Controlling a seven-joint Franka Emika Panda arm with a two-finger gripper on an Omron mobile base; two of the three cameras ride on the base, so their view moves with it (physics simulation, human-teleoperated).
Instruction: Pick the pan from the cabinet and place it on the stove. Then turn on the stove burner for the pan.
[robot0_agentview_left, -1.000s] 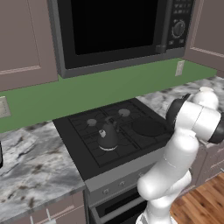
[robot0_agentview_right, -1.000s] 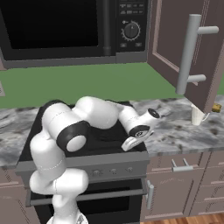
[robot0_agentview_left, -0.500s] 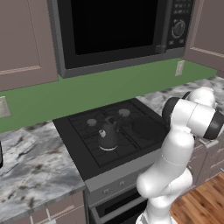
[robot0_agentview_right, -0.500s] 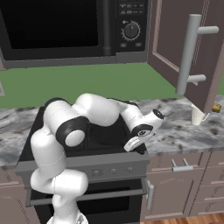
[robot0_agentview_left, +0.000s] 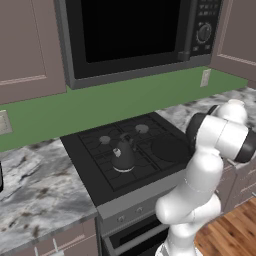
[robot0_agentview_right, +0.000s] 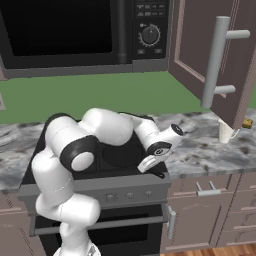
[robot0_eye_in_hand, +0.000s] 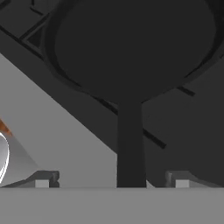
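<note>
Hand view: gripper (robot0_eye_in_hand: 112, 180) jaws wide apart, straddling pan (robot0_eye_in_hand: 131, 48) handle, untouched.

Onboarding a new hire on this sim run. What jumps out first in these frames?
The white arm folds low across the stove, its gripper open with a finger on either side of the handle of the pan, which sits on the right-hand grate. A small dark kettle stands on the cooktop's front left. Up right, the cabinet door hangs open over the marble counter, beside the black microwave.
</note>
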